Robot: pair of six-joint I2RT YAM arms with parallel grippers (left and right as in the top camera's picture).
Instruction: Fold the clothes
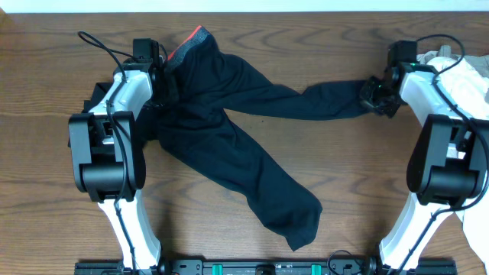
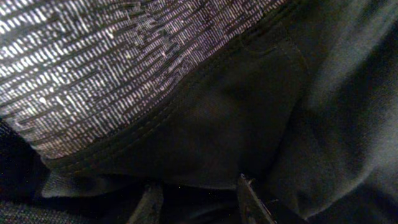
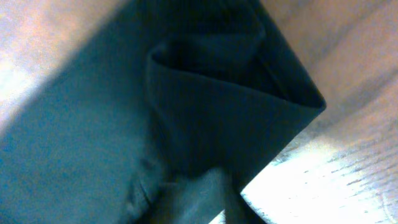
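The black trousers lie spread across the wooden table. Their waistband with a red-orange edge is raised at the upper left. My left gripper is part open on the trousers at the waistband. In the left wrist view the grey woven band fills the top, and dark cloth sits between the fingertips. One leg stretches right to my right gripper, which is shut on its end. The folded leg end fills the right wrist view and hides most of the fingers. The other leg lies toward the front.
A small dark garment lies behind the left arm at the left. A heap of white cloth sits at the right edge beside the right arm. Bare wood shows between the front leg and the right arm.
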